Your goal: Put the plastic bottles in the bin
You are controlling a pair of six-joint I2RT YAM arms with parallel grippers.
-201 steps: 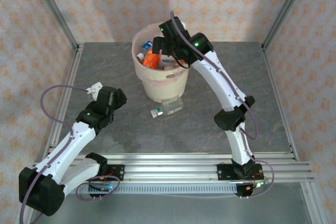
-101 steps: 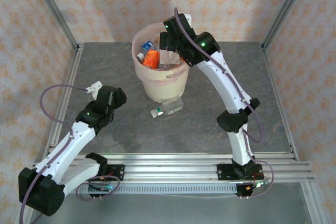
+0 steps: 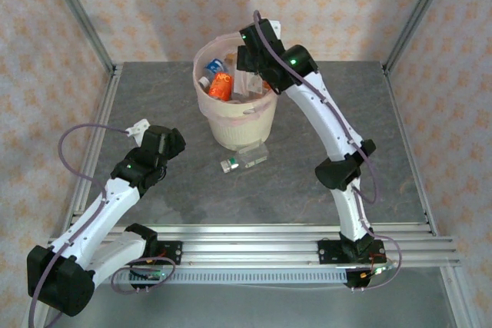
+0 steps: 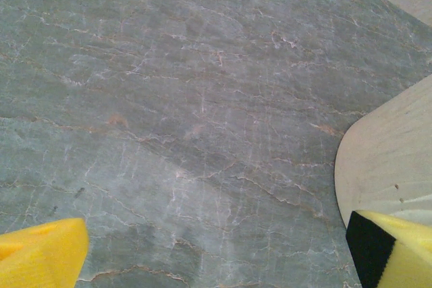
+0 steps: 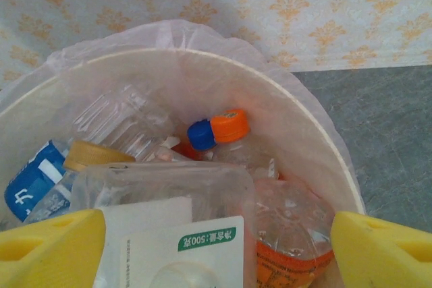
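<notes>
Now, left hand (image 4: 216, 254) and right hand (image 5: 216, 251) agape, empty; crinkly bottles (image 5: 128, 123) in cream bin (image 3: 234, 128)

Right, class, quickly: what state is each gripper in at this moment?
Left gripper: open, holding nothing, over the table.
Right gripper: open above the bin, gripping nothing.

Overhead rear overview; close wrist views: table (image 4: 202, 99), bin (image 5: 324, 143)

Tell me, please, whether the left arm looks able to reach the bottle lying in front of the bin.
Probably yes: the left hand is open, and only bare table lies between it and the bottle, close before the bin.
</notes>
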